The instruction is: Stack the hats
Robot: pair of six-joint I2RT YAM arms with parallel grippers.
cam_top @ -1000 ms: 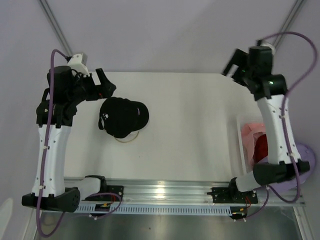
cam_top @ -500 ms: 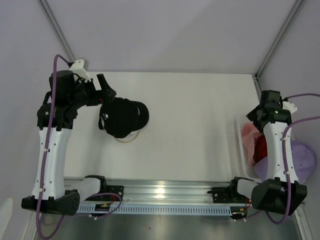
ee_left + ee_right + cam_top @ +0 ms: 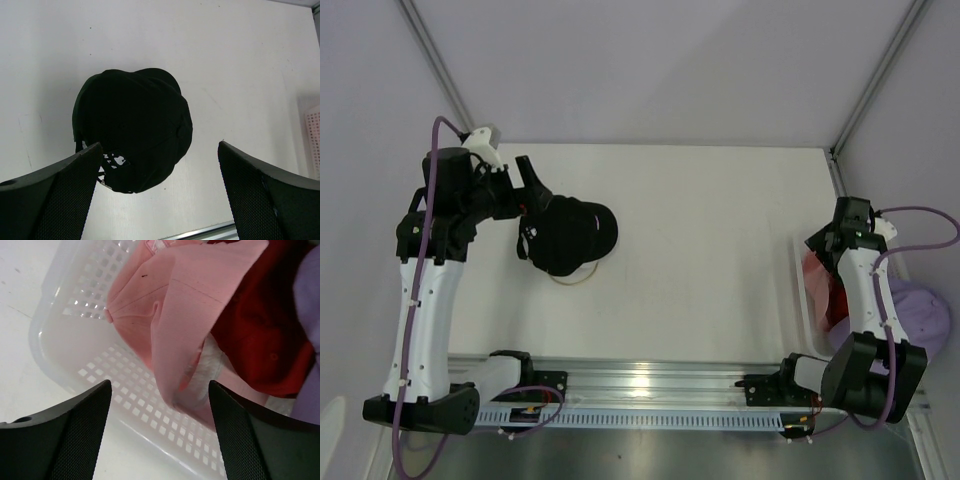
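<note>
Jaws apart: left gripper (image 3: 159, 148), right gripper (image 3: 160, 384).

The white table (image 3: 710, 240) carries a black cap (image 3: 570, 235) toward its back left corner and a mesh basket (image 3: 802, 290) at its right edge.

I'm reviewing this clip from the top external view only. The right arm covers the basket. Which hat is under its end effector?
Observer: The pink hat. It lies in the white mesh basket, directly below the right end effector.
Operator: Is it gripped?
Observer: No. In the right wrist view the fingers are spread wide and hold nothing.
</note>
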